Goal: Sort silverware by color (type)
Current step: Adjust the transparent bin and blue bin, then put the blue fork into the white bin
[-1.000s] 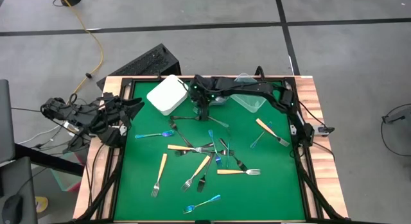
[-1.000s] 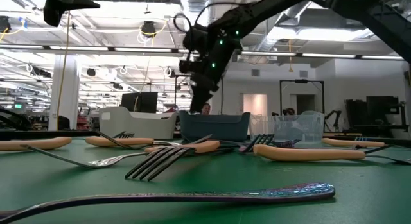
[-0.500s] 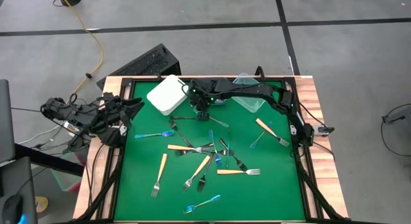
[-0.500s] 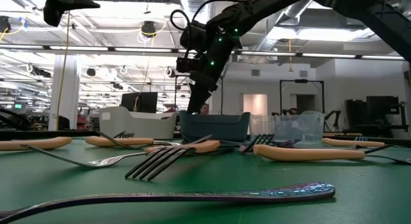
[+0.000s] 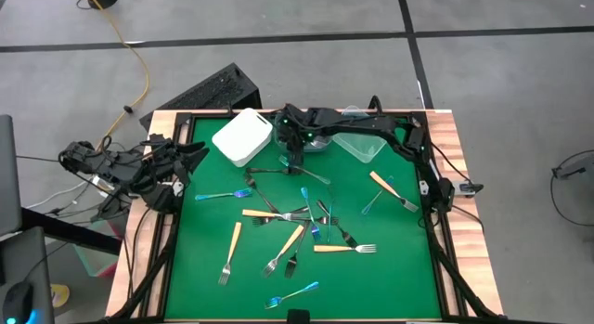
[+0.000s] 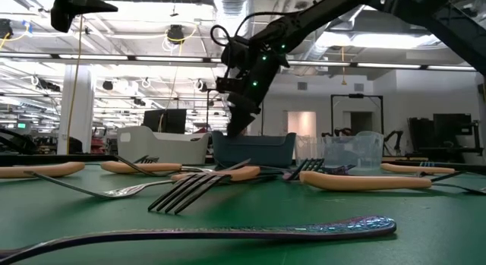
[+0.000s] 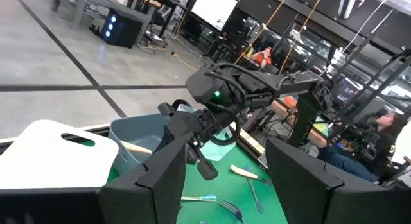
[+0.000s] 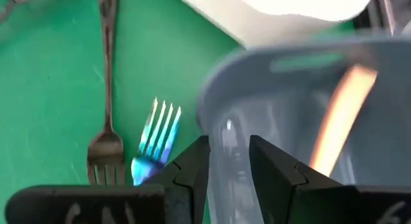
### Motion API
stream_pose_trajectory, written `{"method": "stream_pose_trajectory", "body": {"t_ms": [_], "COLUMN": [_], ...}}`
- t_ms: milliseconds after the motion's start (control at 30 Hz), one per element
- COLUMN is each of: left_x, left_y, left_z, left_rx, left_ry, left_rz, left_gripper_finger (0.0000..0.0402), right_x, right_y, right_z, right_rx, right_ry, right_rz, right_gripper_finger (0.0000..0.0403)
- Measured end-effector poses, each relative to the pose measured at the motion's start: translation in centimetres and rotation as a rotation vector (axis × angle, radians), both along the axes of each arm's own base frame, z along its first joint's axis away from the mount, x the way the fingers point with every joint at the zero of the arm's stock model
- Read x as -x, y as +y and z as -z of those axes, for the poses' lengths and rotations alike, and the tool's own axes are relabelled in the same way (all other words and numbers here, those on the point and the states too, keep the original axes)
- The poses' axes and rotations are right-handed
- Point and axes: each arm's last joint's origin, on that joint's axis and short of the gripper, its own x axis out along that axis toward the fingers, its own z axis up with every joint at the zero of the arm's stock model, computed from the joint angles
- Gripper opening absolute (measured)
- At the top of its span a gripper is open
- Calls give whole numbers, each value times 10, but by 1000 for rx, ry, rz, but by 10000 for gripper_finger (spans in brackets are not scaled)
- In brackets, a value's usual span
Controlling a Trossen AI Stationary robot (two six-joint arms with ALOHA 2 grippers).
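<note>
The right hand (image 5: 295,146) hangs over the grey-blue bin (image 5: 316,141) at the desk's far edge; I cannot tell if it grips anything. An orange-handled fork (image 8: 338,115) lies inside. Next, it should fetch another fork (image 5: 344,249) mid-desk.

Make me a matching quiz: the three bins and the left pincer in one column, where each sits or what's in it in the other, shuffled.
1. white bin
2. grey-blue bin
3. clear bin
4. left pincer

A. open, at the table's left edge
B. holds an orange handle
C. rightmost bin
D. leftmost bin

Pairs: 1-D, 2-B, 3-C, 4-A
</note>
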Motion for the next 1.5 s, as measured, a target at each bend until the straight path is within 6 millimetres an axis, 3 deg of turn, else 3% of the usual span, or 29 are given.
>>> {"method": "stream_pose_trajectory", "body": {"t_ms": [200, 400, 533, 767, 1033, 1267, 1500], "left_x": [0, 0, 0, 0, 0, 1, 1], "left_y": [0, 0, 0, 0, 0, 1, 1], "left_z": [0, 0, 0, 0, 1, 1, 1], "left_rx": [1, 1, 7, 13, 8, 3, 17], "left_ry": [-1, 1, -3, -6, 3, 5, -5], "left_rz": [0, 0, 4, 5, -7, -25, -29], "left_gripper_finger": [197, 197, 197, 197, 197, 197, 197], "right_x": [16, 11, 9, 18, 16, 22, 36], "right_y": [16, 30, 19, -4, 2, 10, 16], "right_z": [-14, 2, 22, 39, 39, 18, -54], "right_rx": [-89, -119, -124, -183, -173, -190, -180], "right_ry": [102, 172, 200, 243, 259, 304, 258], "right_rz": [-27, -115, -97, -23, -38, -49, -20], "right_gripper_finger": [127, 127, 127, 127, 127, 127, 127]}}
